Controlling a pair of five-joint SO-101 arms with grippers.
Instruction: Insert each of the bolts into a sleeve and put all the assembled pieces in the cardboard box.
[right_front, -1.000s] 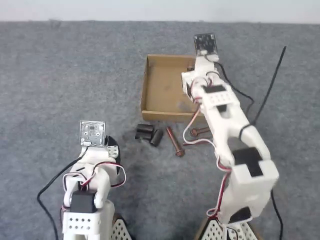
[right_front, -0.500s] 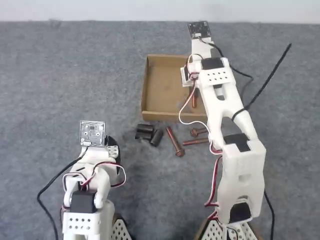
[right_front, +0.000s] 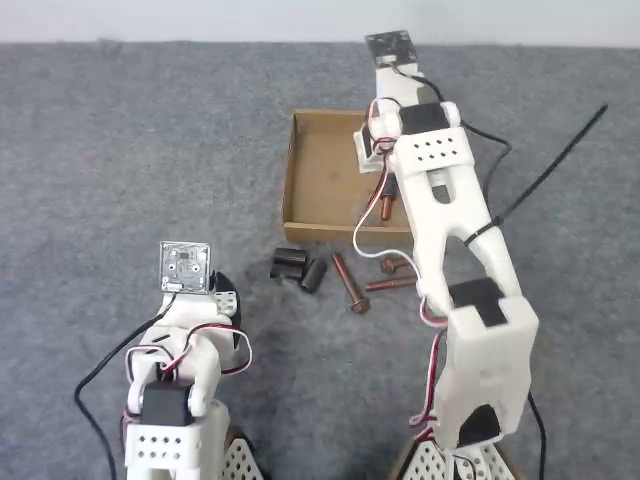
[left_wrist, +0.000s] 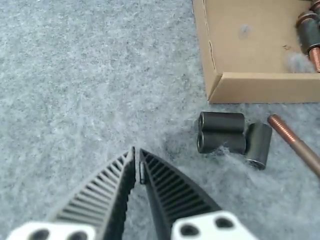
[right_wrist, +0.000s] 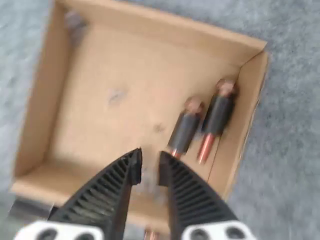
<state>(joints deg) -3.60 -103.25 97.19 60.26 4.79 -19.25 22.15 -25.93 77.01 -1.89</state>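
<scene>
- Two sleeved bolts (right_wrist: 186, 127) are being held side by side in the cardboard box (right_wrist: 100, 75), beside one wall.
- Three bare sleeves (left_wrist: 221, 132) and loose bolts (right_front: 349, 282) are being borne by the grey carpet (right_front: 150, 150) just outside the box.
- The right gripper (right_wrist: 149, 167) is being held over the box, jaws slightly parted, grasping nothing.
- The left gripper (left_wrist: 137, 160) is being held over the carpet near the sleeves, jaws clenched, empty.

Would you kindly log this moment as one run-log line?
right end effector: nearly shut, empty, above cardboard box | inside: two assembled pieces | left end effector: shut | table: three sleeves, loose bolts
</scene>
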